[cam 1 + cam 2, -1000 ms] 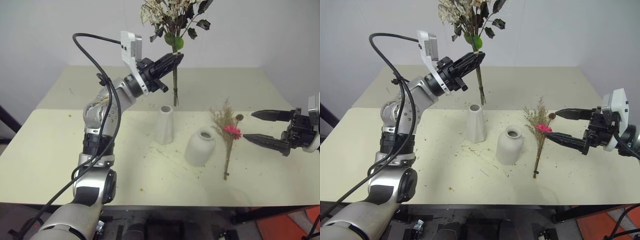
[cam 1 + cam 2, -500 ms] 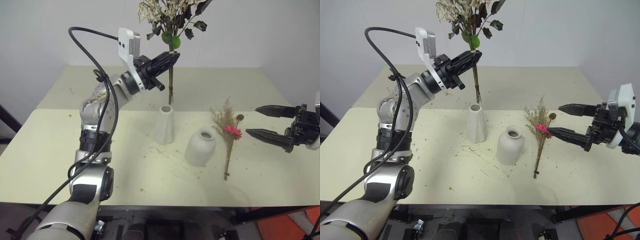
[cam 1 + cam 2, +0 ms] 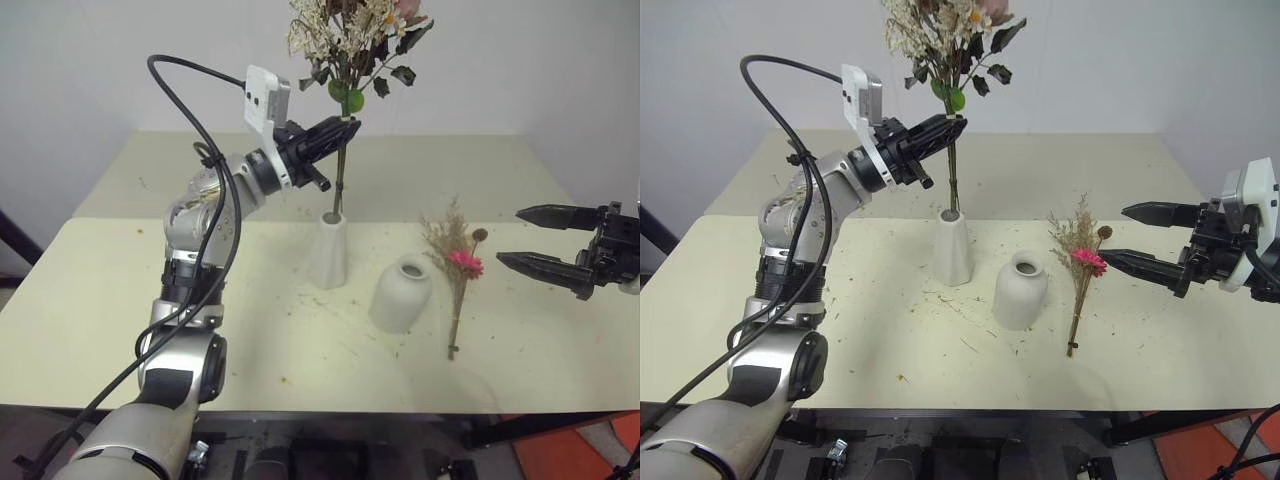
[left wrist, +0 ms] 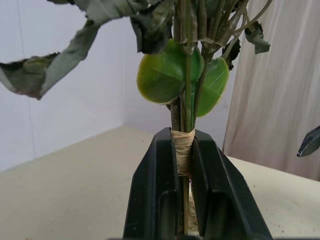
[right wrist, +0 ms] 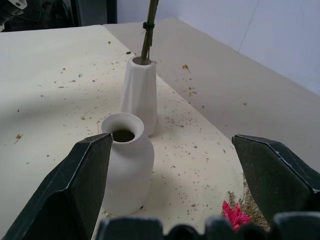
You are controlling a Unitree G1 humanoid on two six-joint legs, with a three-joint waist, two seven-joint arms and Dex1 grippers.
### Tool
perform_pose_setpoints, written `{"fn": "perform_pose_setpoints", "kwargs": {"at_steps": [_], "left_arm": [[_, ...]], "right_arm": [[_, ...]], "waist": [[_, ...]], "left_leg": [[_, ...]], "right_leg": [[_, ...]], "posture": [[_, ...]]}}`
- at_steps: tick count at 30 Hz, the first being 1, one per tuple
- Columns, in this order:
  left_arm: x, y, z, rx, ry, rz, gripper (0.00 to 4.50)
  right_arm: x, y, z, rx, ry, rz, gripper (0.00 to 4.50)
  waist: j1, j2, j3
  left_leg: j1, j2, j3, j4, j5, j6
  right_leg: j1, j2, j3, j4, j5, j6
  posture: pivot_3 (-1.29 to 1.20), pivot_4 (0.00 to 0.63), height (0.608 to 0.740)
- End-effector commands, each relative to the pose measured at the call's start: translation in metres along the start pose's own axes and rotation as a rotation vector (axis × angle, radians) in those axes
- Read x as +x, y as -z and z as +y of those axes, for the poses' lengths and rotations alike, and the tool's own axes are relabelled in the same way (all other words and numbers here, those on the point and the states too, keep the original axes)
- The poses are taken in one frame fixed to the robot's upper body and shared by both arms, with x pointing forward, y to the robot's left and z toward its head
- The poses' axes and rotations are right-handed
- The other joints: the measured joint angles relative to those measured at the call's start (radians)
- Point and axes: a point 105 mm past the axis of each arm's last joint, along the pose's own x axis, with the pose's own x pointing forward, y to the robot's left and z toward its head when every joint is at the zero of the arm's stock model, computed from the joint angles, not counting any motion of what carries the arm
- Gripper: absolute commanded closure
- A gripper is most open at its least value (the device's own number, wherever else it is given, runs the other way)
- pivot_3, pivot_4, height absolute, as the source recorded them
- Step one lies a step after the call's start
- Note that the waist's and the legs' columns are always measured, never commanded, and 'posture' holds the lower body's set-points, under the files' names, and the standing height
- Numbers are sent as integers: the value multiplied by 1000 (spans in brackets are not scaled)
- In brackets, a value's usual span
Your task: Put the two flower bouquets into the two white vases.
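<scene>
Left wrist view first: the left gripper (image 4: 185,165) has both black fingers (image 4: 152,200) pressed tight on the stems of the cream-white bouquet (image 4: 186,75), right at the tan binding wrapped around them, with two round green leaves sitting just above the pinch. From the head camera, that left gripper (image 3: 343,127) is up high over the beige table (image 3: 120,290), holding the bunch nearly upright, blossoms and dark leaves (image 3: 355,35) fanning out at twelve o'clock, and the stem ends are down in the small mouth of the tall tapered vase (image 3: 329,252). The right wrist view confirms it: stems (image 5: 148,30) dropping straight into that narrow opening. Just beside it, at about four o'clock from the tall one, stands the squat dome vase (image 3: 401,293), mouth open and empty. Over at three o'clock from the squat vase lies the second bouquet (image 3: 457,270), flat on the table, tan grasses, pink flower and brown pod toward the far side, stems pointing back toward the near edge. And the right gripper (image 3: 540,238), off at three o'clock from that bunch, hangs in the air with its two fingers spread wide, tips pointing at the flowers, holding nothing and touching nothing. Bits of dried plant litter are scattered around both vases.
</scene>
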Motion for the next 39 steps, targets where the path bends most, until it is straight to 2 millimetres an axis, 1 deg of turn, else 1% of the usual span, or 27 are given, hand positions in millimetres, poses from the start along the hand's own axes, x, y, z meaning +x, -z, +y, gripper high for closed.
{"fn": "perform_pose_setpoints", "kwargs": {"at_steps": [1,10,15,20,21,23,24,29,32,36,39], "left_arm": [[0,-6,-5,47,22,0,4370],[-2,8,-3,42,4,38,4370],[-6,24,-2,21,-14,77,4370],[-9,32,-4,11,-13,98,4370],[-10,33,-4,12,-13,102,3630],[-13,33,-4,8,-10,113,3088],[-15,32,-5,7,-8,114,2736],[-35,29,-8,11,-1,139,1090],[-61,27,-12,18,-1,186,56],[-86,21,-18,26,-8,222,20],[-100,12,-27,35,41,232,20]], "right_arm": [[-8,-16,-1,-47,16,-38,0],[-9,-16,0,-49,21,-43,0],[-10,-16,0,-50,23,-44,0],[-10,-13,2,-48,22,-41,0],[-10,-13,2,-46,21,-40,0],[-9,-12,2,-44,20,-38,0],[-9,-11,2,-43,20,-38,0],[-9,-10,3,-42,17,-33,0],[-9,-7,4,-38,15,-25,0],[-8,-4,5,-31,11,-20,0],[-7,-1,6,-23,6,-15,0]], "waist": [[0,0,0],[0,0,0],[0,0,0],[1,0,0],[1,0,0],[1,0,0],[0,0,0],[-3,0,0],[-4,0,0],[-2,1,0],[-1,0,0]], "left_leg": [[0,0,0,0,0,0],[0,0,0,0,0,0],[0,0,0,0,0,0],[0,0,0,0,0,0],[0,0,0,0,0,0],[0,0,0,0,0,0],[0,0,0,0,0,0],[0,2,0,0,0,0],[1,2,0,0,0,0],[1,3,0,0,0,0],[1,3,1,0,0,0]], "right_leg": [[0,0,0,0,0,0],[0,0,0,0,0,0],[0,0,0,0,0,0],[0,0,0,0,0,0],[0,0,0,0,0,0],[0,0,0,0,0,0],[0,0,0,0,0,0],[0,1,1,1,0,0],[0,1,1,1,0,0],[0,1,1,1,0,0],[0,1,1,1,0,0]], "posture": [[0,150,740],[0,150,740],[0,150,740],[0,150,740],[0,150,740],[0,150,740],[0,150,740],[0,150,740],[0,150,740],[0,150,740],[0,150,740]]}}
